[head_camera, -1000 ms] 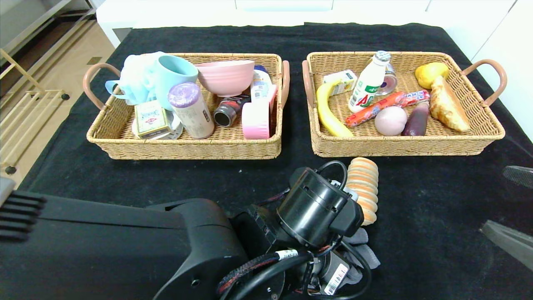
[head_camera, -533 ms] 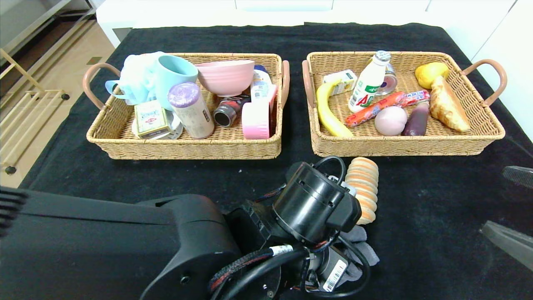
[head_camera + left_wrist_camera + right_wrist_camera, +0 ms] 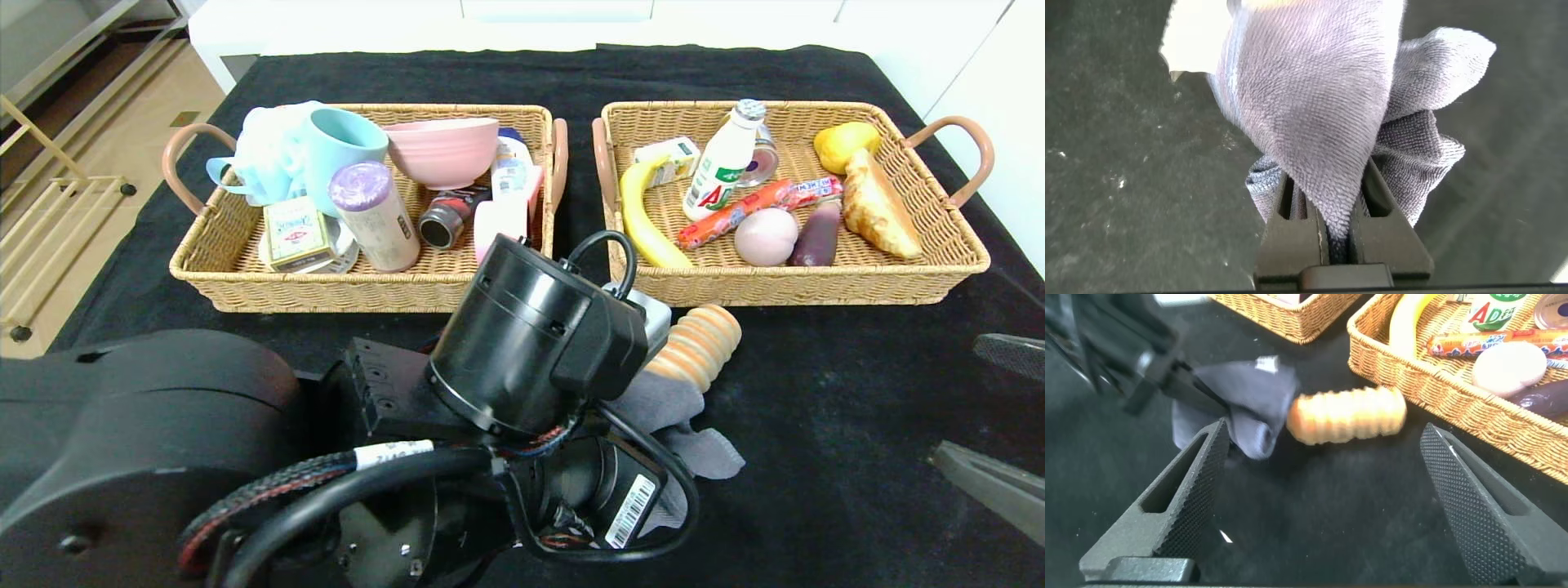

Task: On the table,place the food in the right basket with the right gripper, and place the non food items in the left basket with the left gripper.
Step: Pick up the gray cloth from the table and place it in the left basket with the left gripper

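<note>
Head view showed the left arm raised and swung toward the gap between the two baskets compared with a second earlier, when its wrist sat lower and closer to the near table edge. The left gripper (image 3: 1341,214) was closed tight on a grey cloth (image 3: 671,408), a fold of which ran between the fingers in the left wrist view; the rest hung free, trailing down to the black table (image 3: 816,392). In the earlier frames the cloth lay bunched under the wrist, so the lift had begun. Judged from this, the pick of the last non-food item was done and the carry to the left basket (image 3: 359,290) remained, the basket lying beyond the gripper and toward the robot's left. The cloth had no fixed long axis; as held it draped roughly downward from the pinch, its loose corner pointing toward the robot's right. The ridged bread roll (image 3: 694,347) also appeared shifted: earlier it lay nearly in line with the near-far direction, and now its long axis ran diagonally, far end toward the right basket (image 3: 784,286), near end touching or tucked beside the cloth, which of the two could not be told. It lay on the table just in front of the right basket's near wall. The right gripper (image 3: 1331,498) stood wide open and empty at the robot's right, facing the roll.
</note>
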`<state>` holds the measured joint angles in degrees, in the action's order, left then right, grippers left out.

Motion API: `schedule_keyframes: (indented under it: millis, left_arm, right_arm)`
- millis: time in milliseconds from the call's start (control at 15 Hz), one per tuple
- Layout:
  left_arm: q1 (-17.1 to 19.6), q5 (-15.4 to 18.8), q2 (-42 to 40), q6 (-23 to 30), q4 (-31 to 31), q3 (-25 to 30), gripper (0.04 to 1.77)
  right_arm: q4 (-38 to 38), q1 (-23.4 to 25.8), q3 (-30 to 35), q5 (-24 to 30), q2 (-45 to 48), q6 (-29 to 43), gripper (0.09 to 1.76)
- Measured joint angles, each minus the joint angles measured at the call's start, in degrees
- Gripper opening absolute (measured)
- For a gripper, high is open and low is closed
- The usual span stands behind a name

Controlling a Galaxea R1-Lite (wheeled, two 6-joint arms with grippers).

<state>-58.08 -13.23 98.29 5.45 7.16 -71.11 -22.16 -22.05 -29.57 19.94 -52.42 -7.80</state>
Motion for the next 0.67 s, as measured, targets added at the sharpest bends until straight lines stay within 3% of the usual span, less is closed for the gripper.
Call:
schedule_keyframes:
  millis: [333, 667]
  left_arm:
    - [1.1, 0.2, -2.9, 0.1, 1.0, -0.1, 0.22]
    - [6.4, -0.3, -4.5, 0.0, 0.3, -2.1, 0.22]
  right_arm:
    - [0.0, 0.0, 0.1, 0.0, -0.3, 0.0, 1.71]
    - [0.0, -0.1, 0.1, 0.0, -0.5, 0.0, 1.71]
